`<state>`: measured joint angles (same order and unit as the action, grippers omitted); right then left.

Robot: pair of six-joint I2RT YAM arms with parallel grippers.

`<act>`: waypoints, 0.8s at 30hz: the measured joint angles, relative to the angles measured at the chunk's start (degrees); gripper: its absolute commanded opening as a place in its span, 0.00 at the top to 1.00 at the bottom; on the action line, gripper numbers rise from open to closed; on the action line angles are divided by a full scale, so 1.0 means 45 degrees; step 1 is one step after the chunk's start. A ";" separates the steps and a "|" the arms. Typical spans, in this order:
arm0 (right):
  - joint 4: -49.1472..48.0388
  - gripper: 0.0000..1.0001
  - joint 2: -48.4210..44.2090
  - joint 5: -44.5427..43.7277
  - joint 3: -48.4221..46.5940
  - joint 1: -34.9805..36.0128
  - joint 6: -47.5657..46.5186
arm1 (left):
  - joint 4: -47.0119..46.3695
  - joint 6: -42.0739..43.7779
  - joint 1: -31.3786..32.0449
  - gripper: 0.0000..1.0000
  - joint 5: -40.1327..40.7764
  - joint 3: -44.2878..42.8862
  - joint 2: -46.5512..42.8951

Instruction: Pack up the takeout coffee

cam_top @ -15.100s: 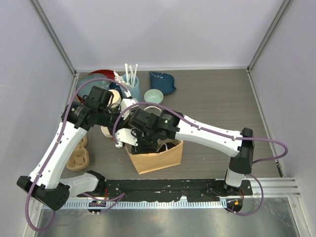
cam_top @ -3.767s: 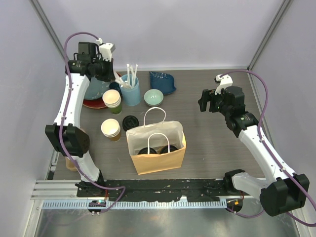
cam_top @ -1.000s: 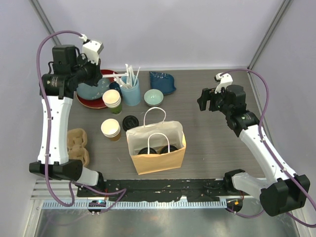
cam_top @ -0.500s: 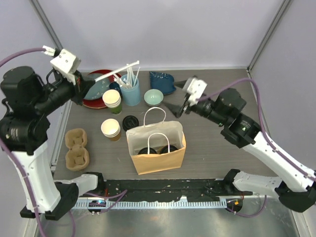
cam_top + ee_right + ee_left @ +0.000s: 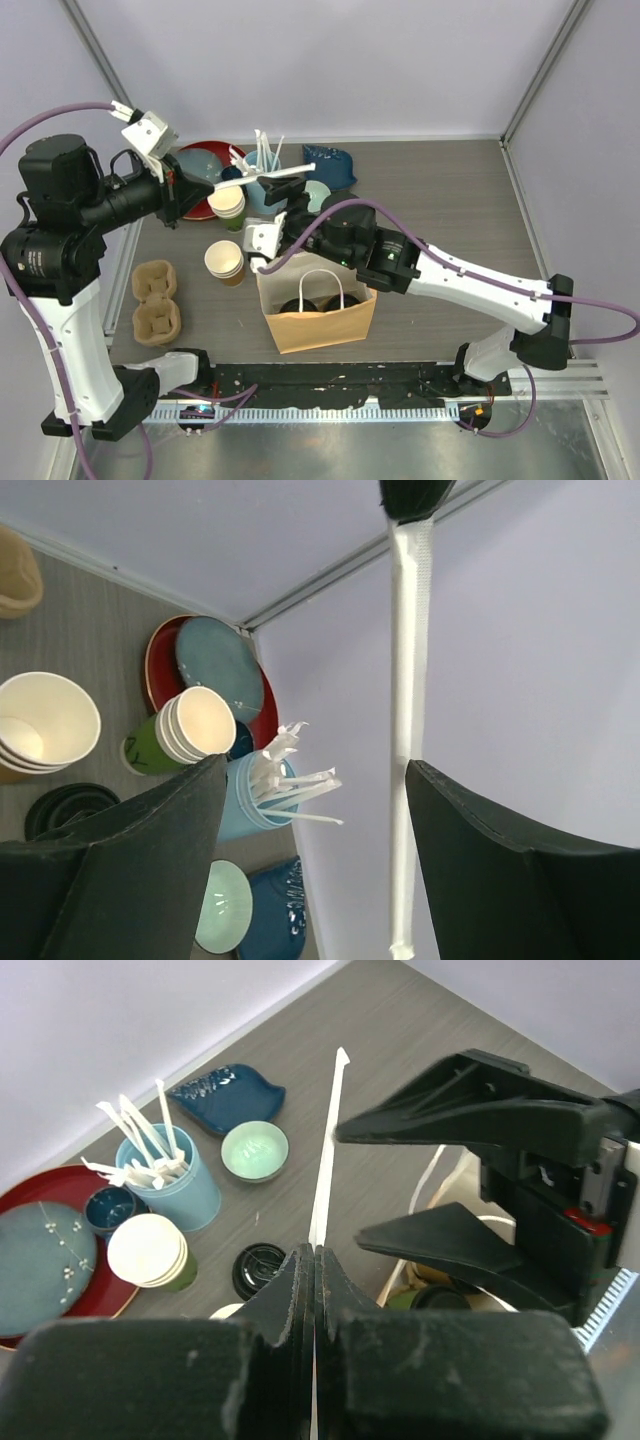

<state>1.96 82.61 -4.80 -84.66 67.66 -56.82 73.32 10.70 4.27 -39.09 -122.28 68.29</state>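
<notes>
Jaws of the left gripper point(image 5: 314, 1260) were clamped on a paper-wrapped straw point(image 5: 326, 1150) held out above the table point(image 5: 450, 200); those of the right gripper point(image 5: 350, 1188) stood apart on either side of it, seemingly not touching. Nearest, an open brown paper bag point(image 5: 318, 322) held the first black-lidded takeout cup point(image 5: 299, 305) and the second lidded cup point(image 5: 341, 301) side by side. Beyond lay a stack of loose black lids point(image 5: 258, 1265), then a lidless cup stack point(image 5: 150, 1252), and farthest a blue straw holder point(image 5: 170, 1185).

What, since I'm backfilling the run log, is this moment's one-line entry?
left gripper: shut on wrapped straw | right gripper: open, fingers flanking straw | lidded cups: both in paper bag
</notes>
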 measured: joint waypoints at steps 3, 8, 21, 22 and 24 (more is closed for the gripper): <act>-0.0063 0.27 0.0515 -0.0355 -0.0573 0.0015 -0.0253 | 0.0121 0.0005 0.0000 1.00 -0.0219 0.0151 -0.0068; -0.0126 0.36 0.0889 -0.0874 -0.1559 0.0024 -0.0355 | 0.0219 0.0005 0.0000 1.00 -0.0466 0.0277 -0.0204; 0.0899 0.99 0.2035 -0.1515 -0.3143 0.0049 0.0068 | 0.0238 0.0044 0.0000 0.69 -0.1083 0.0301 -0.0325; 0.0894 0.99 0.2035 -0.1603 -0.3143 0.0073 0.0238 | 0.0228 0.0019 0.0000 0.56 -0.1035 0.0330 -0.0350; 0.0869 0.99 0.1982 -0.1846 -0.3143 0.0107 0.0709 | 0.0189 -0.0034 0.0000 0.29 -0.0850 0.0423 -0.0413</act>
<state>5.87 91.53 -13.10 -98.80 68.14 -53.63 74.17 10.55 4.27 -42.92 -120.38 66.43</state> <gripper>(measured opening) 0.028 0.384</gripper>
